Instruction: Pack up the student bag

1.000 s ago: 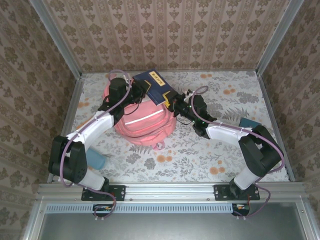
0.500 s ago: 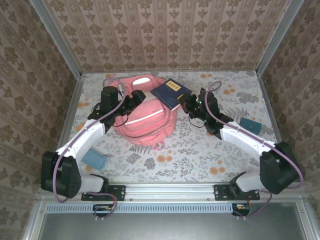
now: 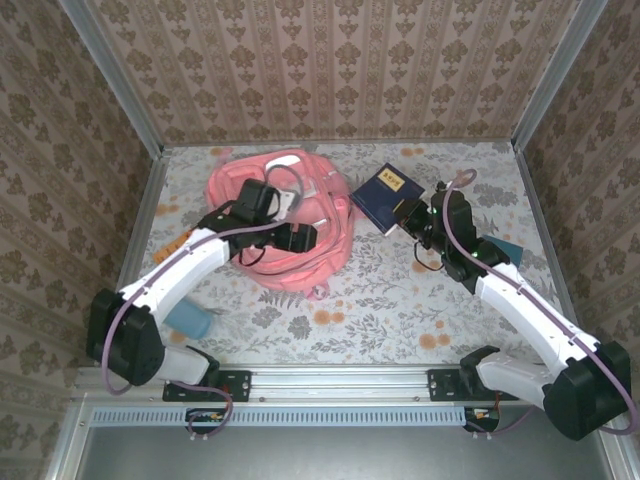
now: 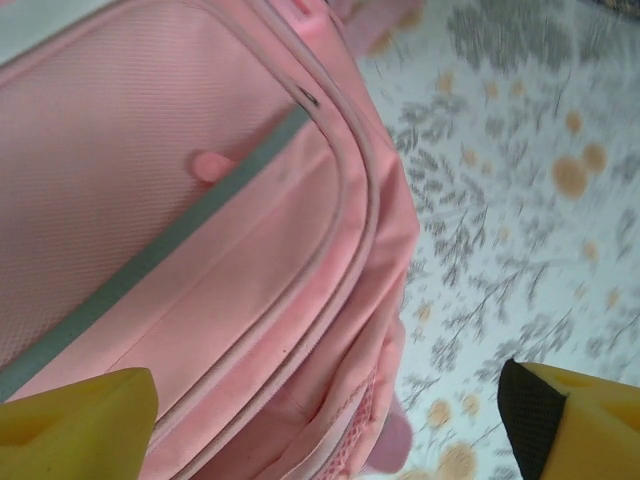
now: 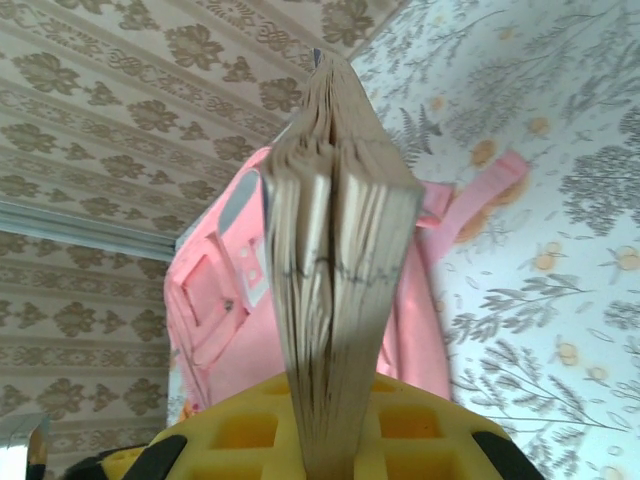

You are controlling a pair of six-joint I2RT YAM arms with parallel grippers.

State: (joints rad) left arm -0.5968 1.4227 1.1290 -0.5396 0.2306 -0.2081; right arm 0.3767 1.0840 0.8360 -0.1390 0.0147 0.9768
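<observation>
A large pink backpack (image 3: 285, 215) is seen lying flat on a table (image 3: 380, 300) covered in a floral pattern, with a small strap end sticking out at its near end. The left gripper (image 3: 300, 238) is held directly above the backpack, over its near right part. In the left wrist view, the left gripper (image 4: 320, 420) is shown with its two yellow fingertips (image 4: 75, 420) set wide apart at the bottom corners and nothing between them; under them the backpack (image 4: 200, 250) is seen with a grey stripe (image 4: 150, 255) running across its front pocket and curved zip seams along its edge. Just to the right of the backpack, a dark blue book (image 3: 383, 193) is held up by the right gripper (image 3: 412, 213), apart from the backpack. In the right wrist view, the right gripper (image 5: 330, 430) is shown with its yellow fingers clamped on the book (image 5: 335, 230), whose tan page edges are turned toward the camera, with the backpack (image 5: 215, 300) seen behind it and a pink strap (image 5: 480, 195) stretched out to one side. A teal block (image 3: 187, 320) is seen on the table near and to the left of the backpack, and another teal block (image 3: 503, 247) lies well to the right of the backpack.
</observation>
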